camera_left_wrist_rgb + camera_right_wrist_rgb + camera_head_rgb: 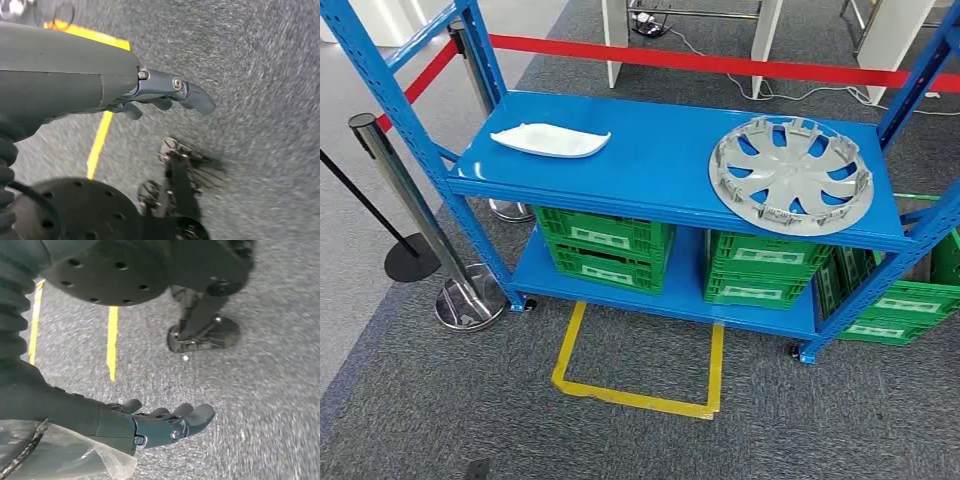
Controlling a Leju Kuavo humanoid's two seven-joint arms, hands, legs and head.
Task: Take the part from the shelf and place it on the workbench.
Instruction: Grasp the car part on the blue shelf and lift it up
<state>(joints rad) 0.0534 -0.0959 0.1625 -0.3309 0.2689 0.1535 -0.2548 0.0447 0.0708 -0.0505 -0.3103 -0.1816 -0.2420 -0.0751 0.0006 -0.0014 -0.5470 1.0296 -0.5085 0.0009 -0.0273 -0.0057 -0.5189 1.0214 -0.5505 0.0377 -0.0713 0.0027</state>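
A blue metal shelf point(652, 160) fills the far middle of the head view, standing on grey carpet point(433, 400). On its upper deck lie two parts: a round grey wheel cover point(792, 175) on the right, and a long, flat white part point(550, 140) on the left, the two well apart. Which one the task means cannot be told. Green crates point(603, 245) sit on the lower deck, with more on the floor at the right. A yellow tape outline point(637, 395) marks the floor just in front of the shelf. A red barrier belt point(712, 62) runs behind it, with chrome posts point(410, 190) on the left.

The left hand point(166, 95) hangs over the carpet, fingers out straight and apart, holding nothing. The right hand point(166, 422) hangs the same way, fingers loosely spread and empty.

Judging by this, the task has hardly begun: neither part is touched, the reach, grasp and carry are all left, and no workbench is seen.
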